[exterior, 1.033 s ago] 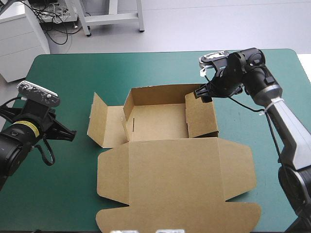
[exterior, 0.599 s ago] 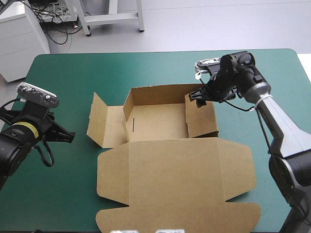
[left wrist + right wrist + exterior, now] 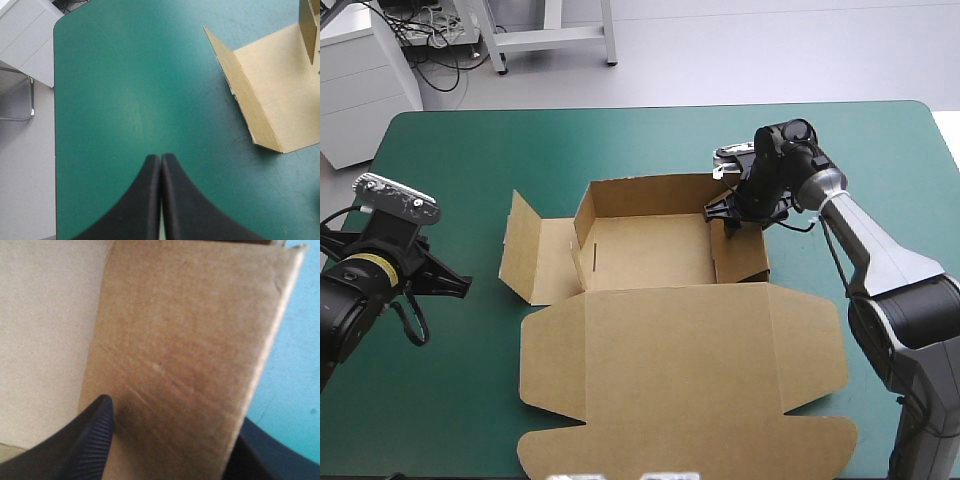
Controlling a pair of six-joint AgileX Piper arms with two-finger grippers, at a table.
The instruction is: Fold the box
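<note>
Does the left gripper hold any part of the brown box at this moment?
No: the left gripper is shut with nothing between its fingers, over bare teal-green cover, and the box lies ahead, apart.

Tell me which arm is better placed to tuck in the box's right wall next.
Right. Its black fingers stand open astride the raised right wall of the brown cardboard box. The left arm's fingers are shut over bare teal-green cover, apart from the box.
</note>
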